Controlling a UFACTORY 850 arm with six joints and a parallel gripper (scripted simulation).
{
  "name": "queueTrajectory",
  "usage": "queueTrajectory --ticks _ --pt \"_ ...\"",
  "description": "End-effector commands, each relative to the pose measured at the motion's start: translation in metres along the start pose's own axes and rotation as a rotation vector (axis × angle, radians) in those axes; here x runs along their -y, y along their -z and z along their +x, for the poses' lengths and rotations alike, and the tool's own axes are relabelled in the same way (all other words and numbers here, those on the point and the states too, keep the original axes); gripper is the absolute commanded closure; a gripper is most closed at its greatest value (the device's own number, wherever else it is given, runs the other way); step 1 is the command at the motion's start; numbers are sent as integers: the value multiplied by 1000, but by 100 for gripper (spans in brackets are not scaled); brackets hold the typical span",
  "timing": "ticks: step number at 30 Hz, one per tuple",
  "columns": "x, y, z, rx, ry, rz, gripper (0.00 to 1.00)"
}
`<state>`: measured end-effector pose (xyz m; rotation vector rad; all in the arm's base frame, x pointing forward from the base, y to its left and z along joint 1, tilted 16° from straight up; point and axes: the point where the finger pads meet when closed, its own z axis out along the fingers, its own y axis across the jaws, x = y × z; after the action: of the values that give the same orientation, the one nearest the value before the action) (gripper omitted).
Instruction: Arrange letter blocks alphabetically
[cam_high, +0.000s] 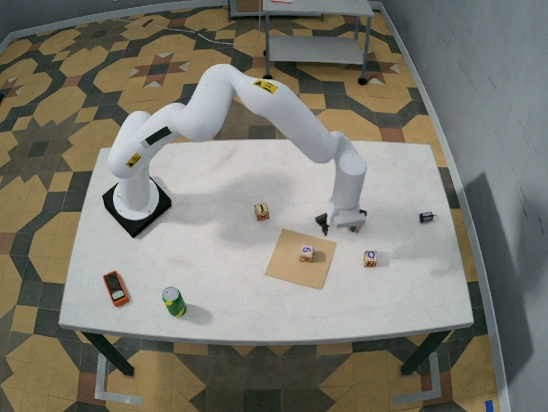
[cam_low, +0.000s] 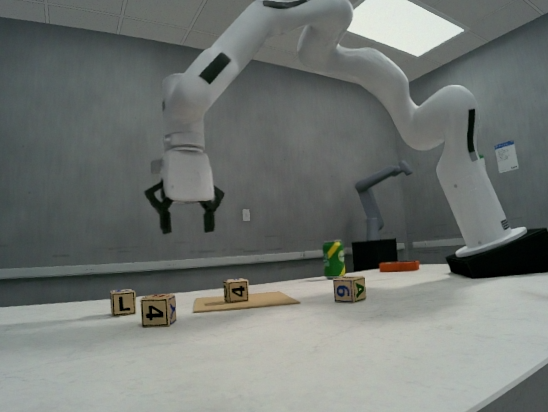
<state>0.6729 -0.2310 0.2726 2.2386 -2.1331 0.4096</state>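
The tan mat (cam_high: 290,270) (cam_low: 270,300) lies at the table's middle. One block (cam_high: 306,253) (cam_low: 235,290) stands on it with a digit on top. A block with a Q on top (cam_high: 370,258) (cam_low: 122,302) stands right of the mat. Another block (cam_high: 262,211) (cam_low: 349,289) stands off the mat toward the base; I cannot read its top mark for sure. The fourth block (cam_low: 158,310) is mostly hidden under the gripper in the top view. My gripper (cam_high: 341,227) (cam_low: 185,222) is open and empty. It hangs high above the table, near that fourth block.
A green can (cam_high: 173,301) (cam_low: 333,257) and an orange handheld device (cam_high: 116,288) (cam_low: 398,266) lie at the front left. A small black part (cam_high: 426,217) lies at the right edge. The robot base (cam_high: 136,205) stands at the left.
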Motion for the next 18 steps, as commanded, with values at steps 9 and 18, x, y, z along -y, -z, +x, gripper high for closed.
queueTrajectory --ticks 9,18 --pt "-78 6 -6 -12 -272 21 0" --pt "-91 6 -8 -10 -313 21 0"
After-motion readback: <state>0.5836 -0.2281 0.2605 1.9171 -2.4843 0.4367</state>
